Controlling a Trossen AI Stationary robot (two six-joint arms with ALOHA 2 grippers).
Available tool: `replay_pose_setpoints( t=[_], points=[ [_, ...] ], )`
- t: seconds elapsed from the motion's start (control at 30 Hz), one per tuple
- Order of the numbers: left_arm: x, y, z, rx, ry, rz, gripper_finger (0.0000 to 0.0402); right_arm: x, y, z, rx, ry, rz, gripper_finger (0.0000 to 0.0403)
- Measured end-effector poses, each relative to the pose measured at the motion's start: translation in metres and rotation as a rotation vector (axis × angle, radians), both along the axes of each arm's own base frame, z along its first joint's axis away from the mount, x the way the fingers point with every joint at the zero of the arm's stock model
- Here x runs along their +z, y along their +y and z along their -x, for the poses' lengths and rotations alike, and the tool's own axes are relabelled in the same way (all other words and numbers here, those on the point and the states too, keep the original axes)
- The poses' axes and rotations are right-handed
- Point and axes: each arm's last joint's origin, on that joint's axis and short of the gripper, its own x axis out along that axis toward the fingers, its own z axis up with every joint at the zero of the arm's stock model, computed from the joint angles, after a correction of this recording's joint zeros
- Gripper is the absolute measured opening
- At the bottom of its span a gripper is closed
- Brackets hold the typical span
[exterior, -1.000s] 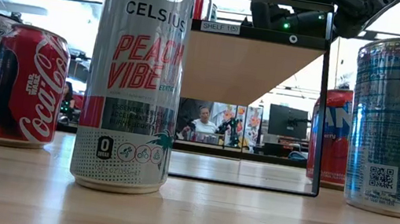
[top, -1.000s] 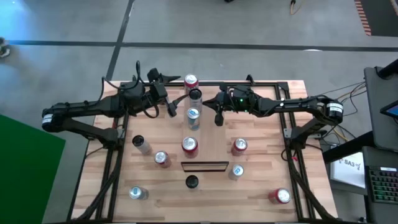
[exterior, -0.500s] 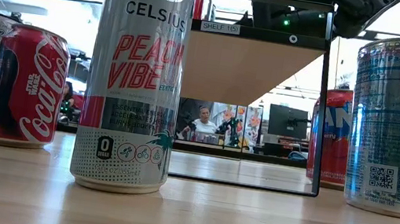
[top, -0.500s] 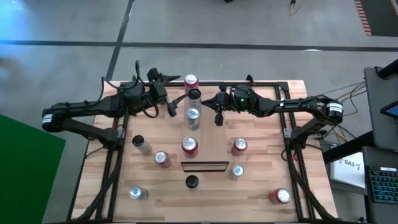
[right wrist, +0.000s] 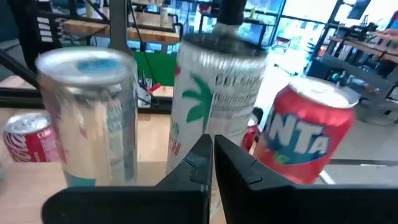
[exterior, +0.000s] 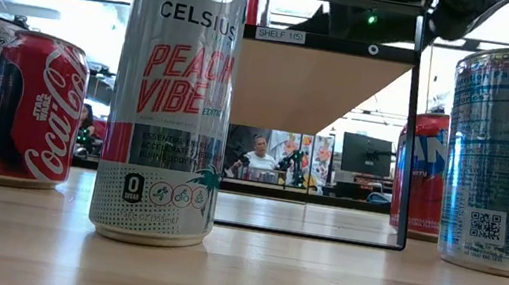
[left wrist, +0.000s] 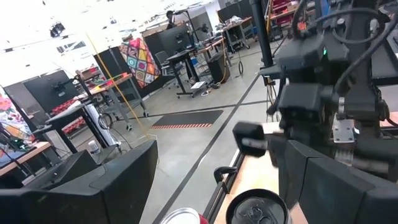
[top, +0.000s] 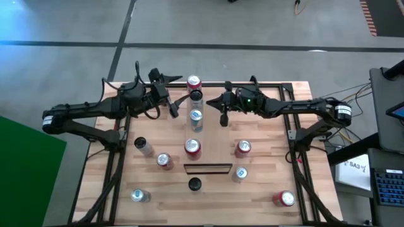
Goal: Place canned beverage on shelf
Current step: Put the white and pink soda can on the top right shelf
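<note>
The high view looks straight down on the whole surface (top: 265, 195). The low view sits at surface height, close behind a tall Celsius can (exterior: 172, 100). Each wrist view looks forward along its arm. All share the shelf (top: 205, 135) cans.

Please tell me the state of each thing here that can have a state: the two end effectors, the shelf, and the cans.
Left end effector: open, empty, beside the shelf's cans.
Right end effector: shut, empty, on the shelf's other side.
Shelf: raised on its frame, four cans in a row on it.
Cans on the shelf: upright.
Celsius can: upright on the table.
Coca-Cola can: upright on the table.
</note>
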Motion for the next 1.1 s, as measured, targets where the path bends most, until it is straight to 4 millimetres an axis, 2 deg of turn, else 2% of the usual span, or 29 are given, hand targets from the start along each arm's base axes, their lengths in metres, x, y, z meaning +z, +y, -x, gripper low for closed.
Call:
replay_pose_setpoints(
  t=[0.23,0.37,0.53,0.73,0.93,1.1],
  points=[
    [0.002,-0.002,0.012,0.001,0.001,-0.005,0.0322,0.034,0.006,0.022,-0.011,-0.095,0.013,0.0009],
    [-0.005,-0.002,0.016,-0.004,0.008,0.003,0.0322,0.052,0.007,0.023,-0.012,-0.1,-0.006,0.0009],
    [-0.017,-0.003,0.02,-0.004,0.021,0.025,0.0322,0.074,0.003,0.014,-0.024,-0.039,-0.029,0.0009],
    [-0.023,-0.004,0.032,-0.004,0.008,0.03,0.0322,0.095,-0.003,-0.004,-0.038,0.063,-0.098,0.0009],
    [-0.025,-0.007,0.05,-0.006,-0.028,0.032,0.0322,0.109,-0.009,-0.022,-0.049,0.151,-0.149,0.0009],
    [-0.031,-0.008,0.057,-0.006,-0.034,0.031,0.0322,0.117,-0.01,-0.027,-0.052,0.2,-0.163,0.0009]
  ],
)
